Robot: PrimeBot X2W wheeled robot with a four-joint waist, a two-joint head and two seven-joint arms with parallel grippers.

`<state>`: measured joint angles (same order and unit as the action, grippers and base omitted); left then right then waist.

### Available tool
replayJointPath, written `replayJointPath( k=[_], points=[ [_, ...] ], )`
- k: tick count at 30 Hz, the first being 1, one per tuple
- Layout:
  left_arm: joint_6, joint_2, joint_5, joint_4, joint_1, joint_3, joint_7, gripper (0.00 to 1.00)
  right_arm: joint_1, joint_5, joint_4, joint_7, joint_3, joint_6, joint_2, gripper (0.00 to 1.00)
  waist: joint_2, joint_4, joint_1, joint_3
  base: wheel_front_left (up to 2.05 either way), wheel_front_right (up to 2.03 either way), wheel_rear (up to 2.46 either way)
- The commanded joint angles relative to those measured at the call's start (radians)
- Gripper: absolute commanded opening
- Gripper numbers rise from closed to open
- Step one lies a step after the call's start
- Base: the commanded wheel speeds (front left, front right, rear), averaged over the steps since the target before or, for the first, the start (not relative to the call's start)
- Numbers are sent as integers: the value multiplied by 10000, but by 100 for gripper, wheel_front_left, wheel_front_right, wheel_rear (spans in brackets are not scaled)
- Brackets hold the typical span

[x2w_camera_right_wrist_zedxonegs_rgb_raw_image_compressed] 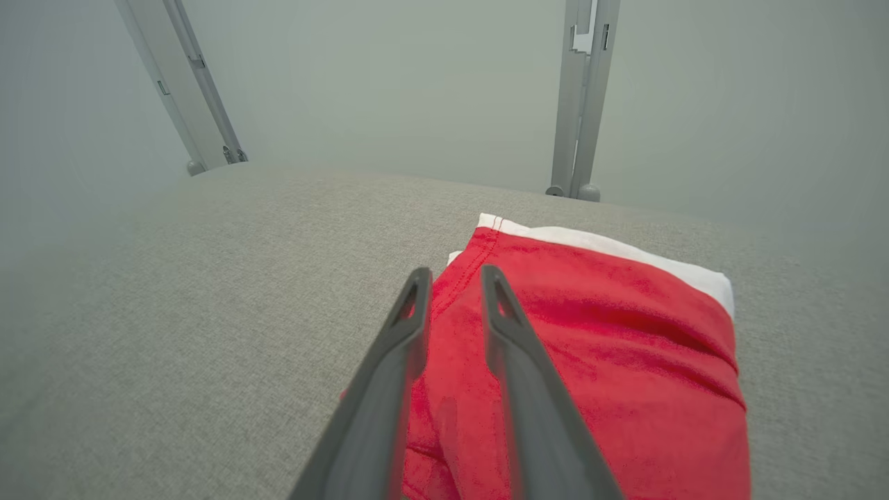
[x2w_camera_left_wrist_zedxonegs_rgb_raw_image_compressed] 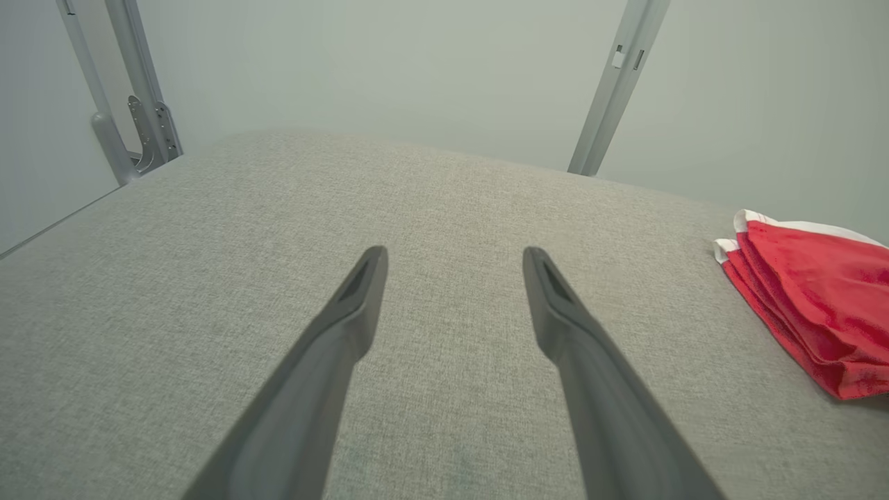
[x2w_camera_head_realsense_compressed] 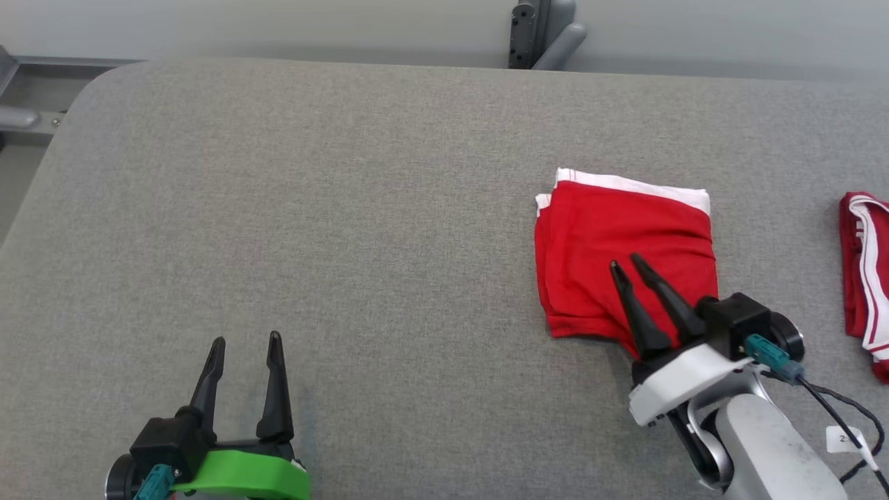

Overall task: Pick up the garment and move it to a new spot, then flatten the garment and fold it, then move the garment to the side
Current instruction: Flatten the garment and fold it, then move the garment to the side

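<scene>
Garment (x2w_camera_head_realsense_compressed: 625,257) work looks close to its end: the red cloth lies as a compact folded rectangle right of centre on the grey desk (x2w_camera_head_realsense_compressed: 347,208), with its white band (x2w_camera_head_realsense_compressed: 639,184) along the far edge. The layers are stacked fairly square, and a little rumpled at the near corner. Flattening and folding therefore appear done, and the step in hand is most likely the last one, moving it to the side.

The right tool (x2w_camera_head_realsense_compressed: 624,260) reaches in from the lower right and lies low over the near right part of the fold. Its fingers (x2w_camera_right_wrist_zedxonegs_rgb_raw_image_compressed: 399,375) stand slightly apart. In the right wrist view red cloth shows through the narrow gap and none looks pinched between them. The left tool (x2w_camera_head_realsense_compressed: 246,339) sits at the lower left over bare desk, spread wide and well apart from the cloth.

A second red garment (x2w_camera_head_realsense_compressed: 865,278) with white stripes lies at the right edge of the frame.

If the fold has still to travel, the next move calls for a grip through all the layers at the near edge. A low, level slide should follow so the stack does not open. It should stop short of the striped piece.
</scene>
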<state>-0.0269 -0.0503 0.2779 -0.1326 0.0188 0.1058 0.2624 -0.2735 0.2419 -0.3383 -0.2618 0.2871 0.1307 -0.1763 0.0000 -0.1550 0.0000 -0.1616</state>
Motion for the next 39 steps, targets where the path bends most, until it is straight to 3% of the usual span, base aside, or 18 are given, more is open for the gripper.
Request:
replayJointPath(
  k=[1, 8, 17, 26, 39],
  points=[
    [-23, -13, -44, 46, 132, -39, 25, 100, 298, -110, 306, -35, -276, -2, -92, 100, 0, 335, 0, 294, 0, 0, 0],
    [-60, -14, -79, 68, 353, -211, 25, 100, 1872, -357, 1580, -30, -2319, -2, 9, 100, 0, 806, 0, 586, 0, 0, 0],
    [-138, -15, -169, -145, 577, -402, 25, 100, 2941, -488, 1506, -29, -3822, -2, 186, 100, 0, 1243, 0, 932, 0, 0, 0],
    [-237, -14, -250, -412, 794, -489, 25, 100, 3498, -411, 1139, -29, -4388, -2, 379, 100, 0, 1374, 0, 1259, 0, 0, 0],
    [-267, -14, -306, -477, 789, -488, 25, 100, 3465, -404, 1048, -29, -4436, -2, 491, 100, 0, 1280, 0, 1290, 0, 0, 0]
  ],
)
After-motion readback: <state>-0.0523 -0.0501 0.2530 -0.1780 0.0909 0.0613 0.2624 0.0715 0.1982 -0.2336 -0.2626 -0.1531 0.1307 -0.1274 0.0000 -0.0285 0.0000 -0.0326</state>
